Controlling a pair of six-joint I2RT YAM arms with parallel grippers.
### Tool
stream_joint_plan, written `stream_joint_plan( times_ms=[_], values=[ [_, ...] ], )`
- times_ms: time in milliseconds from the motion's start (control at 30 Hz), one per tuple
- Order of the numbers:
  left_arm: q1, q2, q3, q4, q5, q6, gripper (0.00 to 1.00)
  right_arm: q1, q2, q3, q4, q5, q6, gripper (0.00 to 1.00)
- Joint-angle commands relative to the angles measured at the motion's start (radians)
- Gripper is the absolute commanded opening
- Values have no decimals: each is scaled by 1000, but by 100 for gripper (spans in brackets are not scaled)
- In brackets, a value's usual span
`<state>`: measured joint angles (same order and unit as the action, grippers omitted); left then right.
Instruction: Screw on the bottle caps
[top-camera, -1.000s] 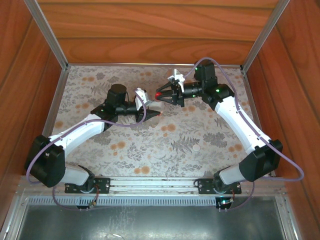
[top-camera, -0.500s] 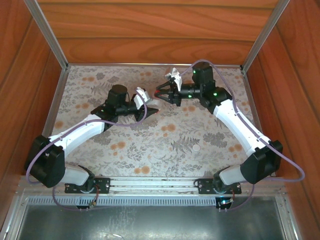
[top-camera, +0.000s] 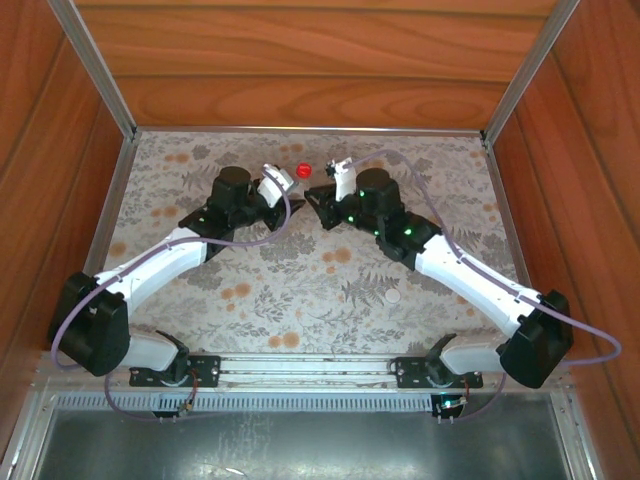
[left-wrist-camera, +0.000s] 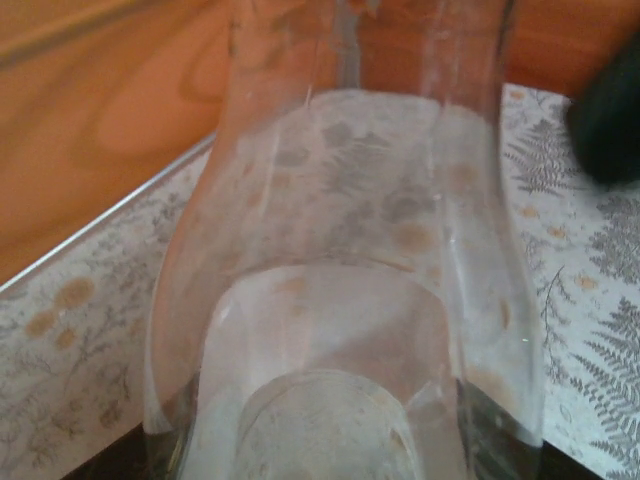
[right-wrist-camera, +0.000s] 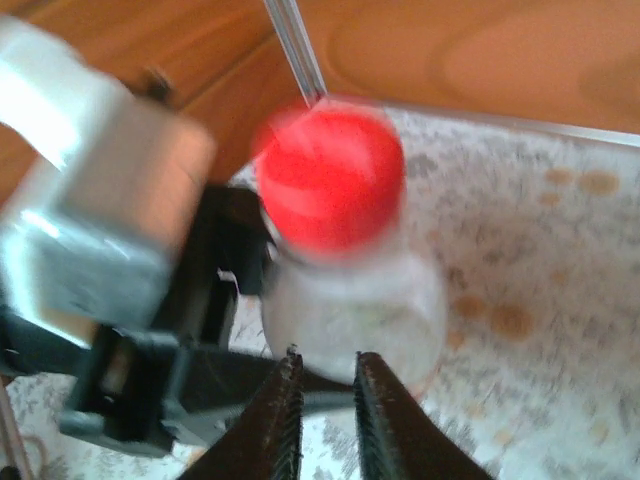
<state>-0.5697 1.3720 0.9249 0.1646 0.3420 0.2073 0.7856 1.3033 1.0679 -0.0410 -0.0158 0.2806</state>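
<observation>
Top external view: the flower-print table (top-camera: 200, 300) sits inside wooden walls, and both arms reach to its far middle, tips almost meeting.
Left arm (top-camera: 160, 262): bent inward and carrying the work. Its job here, I'd say, is to act as a steady vice.
Right arm (top-camera: 470, 280): stretched across from the other side, wrist just beside the bottle's top.
Bottle (left-wrist-camera: 340, 300): clear plastic, held up off the table at the far middle, neck pointing up.
Left gripper (top-camera: 287, 190): clamped on the bottle's body. It should hold firmly enough that the bottle cannot spin, but a harder squeeze could buckle the thin wall.
Right gripper (right-wrist-camera: 327, 400): jaws narrow, with a slim gap and nothing in it, just short of the bottle's shoulder and apart from the cap. To turn the cap it would need to widen, come in along the line of the neck and pinch the rim evenly.
Red cap (right-wrist-camera: 330, 175): on the bottle's neck. It is blurred, so I cannot tell whether it sits square or tight. Short twists with a re-grip between them look safest, since a crooked cap risks cross-threading.
White cap (top-camera: 393, 296): loose on the table near the front, well apart from both grippers.
</observation>
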Motion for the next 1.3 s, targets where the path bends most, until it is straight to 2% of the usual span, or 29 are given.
stream_joint_plan(
  times_ms=[0,100,167,300,433,567,633,900,1033,1267],
  values=[
    [-1,-21,22,56,26,-17,48,-5,-50,-29,63,131,28,33],
    [0,-16,16,55,77,-12,48,-26,-74,-32,68,72,-70,52],
    [1,-13,17,55,131,-11,48,-42,-81,-37,80,1,-126,59],
    [2,4,26,54,251,-6,48,-68,-70,-23,104,-134,-171,65],
    [1,10,30,55,314,-4,48,-75,-29,22,96,-179,-184,64],
    [2,9,33,55,336,-9,48,-76,10,58,75,-226,-202,61],
    [1,11,32,55,341,-9,48,-77,22,60,86,-245,-196,57],
    [1,16,25,55,357,-10,49,-77,37,56,118,-250,-156,29],
    [2,15,19,55,358,-5,58,-77,34,44,132,-237,-147,18],
    [1,-2,3,54,347,0,90,-78,34,45,128,-185,-166,13]
  ],
)
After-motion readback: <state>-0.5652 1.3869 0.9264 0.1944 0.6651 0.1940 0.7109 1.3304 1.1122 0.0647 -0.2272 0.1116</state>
